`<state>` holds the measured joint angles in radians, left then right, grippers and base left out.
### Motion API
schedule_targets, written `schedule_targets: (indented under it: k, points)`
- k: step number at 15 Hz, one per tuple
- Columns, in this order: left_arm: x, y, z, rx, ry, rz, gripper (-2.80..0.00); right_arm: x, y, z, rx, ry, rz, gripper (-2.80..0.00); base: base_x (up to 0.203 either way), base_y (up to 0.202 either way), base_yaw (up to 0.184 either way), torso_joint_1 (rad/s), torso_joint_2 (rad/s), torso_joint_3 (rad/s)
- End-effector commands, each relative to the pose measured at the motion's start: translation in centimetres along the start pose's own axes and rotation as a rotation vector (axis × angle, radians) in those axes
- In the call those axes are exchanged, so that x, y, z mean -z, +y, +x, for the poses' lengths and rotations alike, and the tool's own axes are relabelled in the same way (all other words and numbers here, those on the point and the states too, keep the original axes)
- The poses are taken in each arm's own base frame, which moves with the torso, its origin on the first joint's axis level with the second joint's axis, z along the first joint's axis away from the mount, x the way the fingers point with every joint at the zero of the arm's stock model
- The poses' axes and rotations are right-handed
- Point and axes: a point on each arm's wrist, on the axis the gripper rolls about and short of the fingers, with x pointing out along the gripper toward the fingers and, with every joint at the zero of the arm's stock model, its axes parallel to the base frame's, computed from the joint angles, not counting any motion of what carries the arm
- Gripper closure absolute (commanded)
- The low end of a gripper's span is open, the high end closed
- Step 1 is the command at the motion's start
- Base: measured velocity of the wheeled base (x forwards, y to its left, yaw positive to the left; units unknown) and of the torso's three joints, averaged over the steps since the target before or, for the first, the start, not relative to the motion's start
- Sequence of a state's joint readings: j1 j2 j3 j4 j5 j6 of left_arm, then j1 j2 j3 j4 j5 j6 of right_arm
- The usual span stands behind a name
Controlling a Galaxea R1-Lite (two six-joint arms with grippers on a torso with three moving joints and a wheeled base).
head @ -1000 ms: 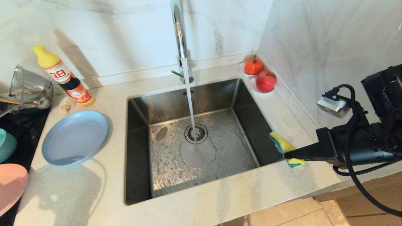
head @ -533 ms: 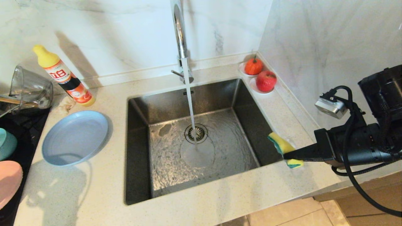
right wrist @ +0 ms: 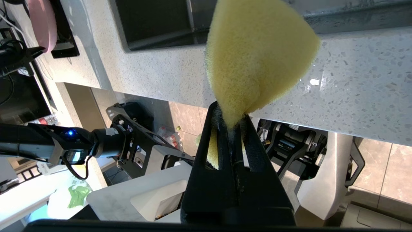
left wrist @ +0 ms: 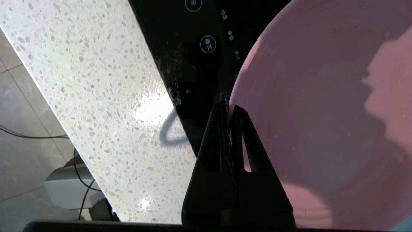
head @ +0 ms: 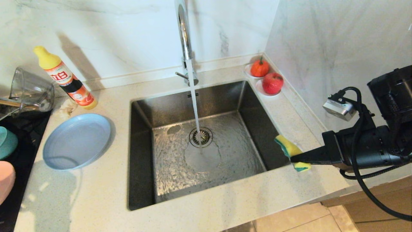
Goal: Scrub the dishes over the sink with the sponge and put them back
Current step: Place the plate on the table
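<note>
While the tap is running into the sink [head: 141, 154], I am watching the pink plate [head: 5, 180] slide toward the left edge of my head view: a second ago it showed as a broad pink shape, and now only a small part of it is peeking in beside the black cooktop [head: 19, 154]. My left gripper [left wrist: 229, 108] is pinching the plate's rim, fingers closed tight on it, with the plate over the cooktop's touch panel. I am reading this as the put-back step for this dish rather than a scrub, since the plate is travelling away from the basin.

My right gripper [head: 294, 158] is hovering at the sink's right rim, jaws clamped on the sponge [head: 291, 151], squeezing it into a fold; it is barely shifting over the same second. The grey-blue plate [head: 77, 140] is lying flat on the counter just left of the sink, and the teal bowl [head: 7, 141] is sitting at the far left over the cooktop. I am judging the grey-blue plate to be the likely next dish.
</note>
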<state>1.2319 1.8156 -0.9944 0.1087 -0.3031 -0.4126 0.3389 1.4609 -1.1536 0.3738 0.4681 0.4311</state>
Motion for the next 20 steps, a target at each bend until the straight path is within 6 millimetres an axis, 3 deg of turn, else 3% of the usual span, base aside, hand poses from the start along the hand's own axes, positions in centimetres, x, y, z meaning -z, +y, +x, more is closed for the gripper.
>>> schedule_targets:
  k: [1, 6, 7, 12, 18, 19, 20]
  points:
    - [-0.3, 0.1, 0.5, -0.001, 0.002, -0.005, 0.0, 0.0, 0.0, 0.0, -0.001, 0.004, 0.004, 0.0, 0.0, 0.0, 0.0, 0.0, 0.0, 0.0]
    - [-0.6, 0.4, 1.5, -0.015, 0.017, -0.008, 0.0, 0.0, 0.0, 0.0, -0.002, 0.003, 0.002, 0.0, 0.0, 0.0, 0.0, 0.0, 0.0, 0.0]
    - [-0.6, 0.5, 1.7, -0.017, 0.021, -0.012, -2.8, 0.0, 0.0, 0.1, -0.002, 0.005, 0.003, 0.0, 0.0, 0.0, 0.0, 0.0, 0.0, 0.0]
    - [-0.9, 0.3, 1.3, -0.006, 0.017, -0.018, -2.8, 0.1, -0.1, 0.1, 0.001, 0.005, 0.005, 0.0, 0.0, 0.0, 0.0, 0.0, 0.0, 0.0]
    - [-0.6, -2.1, -5.2, 0.121, 0.02, -0.01, -2.8, 0.2, -0.2, 0.2, 0.005, 0.013, 0.008, 0.0, 0.0, 0.0, 0.0, 0.0, 0.0, 0.0]
    - [-0.5, -2.5, -6.2, 0.142, 0.03, -0.003, 0.0, 0.2, -0.2, 0.2, 0.003, 0.011, 0.007, 0.0, 0.0, 0.0, 0.0, 0.0, 0.0, 0.0]
    - [-0.2, -2.9, -7.3, 0.169, 0.038, 0.014, 0.0, 0.2, -0.1, 0.1, 0.001, 0.01, 0.006, 0.0, 0.0, 0.0, 0.0, 0.0, 0.0, 0.0]
